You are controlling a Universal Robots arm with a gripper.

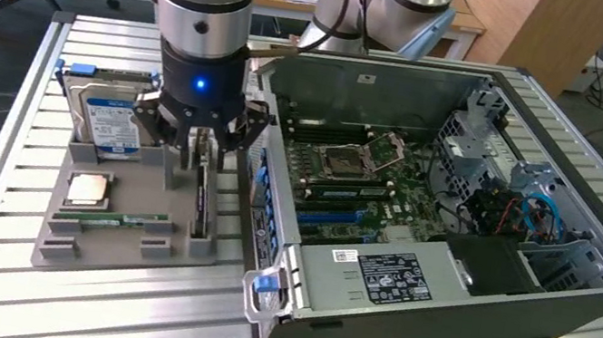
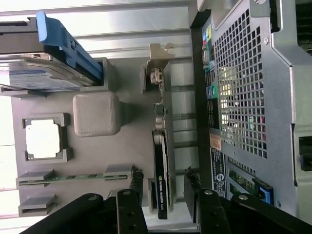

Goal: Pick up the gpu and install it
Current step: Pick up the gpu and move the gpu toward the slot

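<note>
The gpu (image 2: 161, 170) shows a smooth black face; its holder (image 2: 126, 141) is matt grey plastic; the table (image 1: 104, 320) is ribbed, shiny metal.

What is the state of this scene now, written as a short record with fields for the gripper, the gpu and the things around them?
tool: gripper open, over the gpu, one finger on each side, gaps visible
target: gpu stands on edge in the gray holder, not lifted
other parts in holder: hard drive, processor chip, memory stick
destination: computer case open, at the exterior view's right of the holder, motherboard exposed
progress: gpu not yet picked up
</note>
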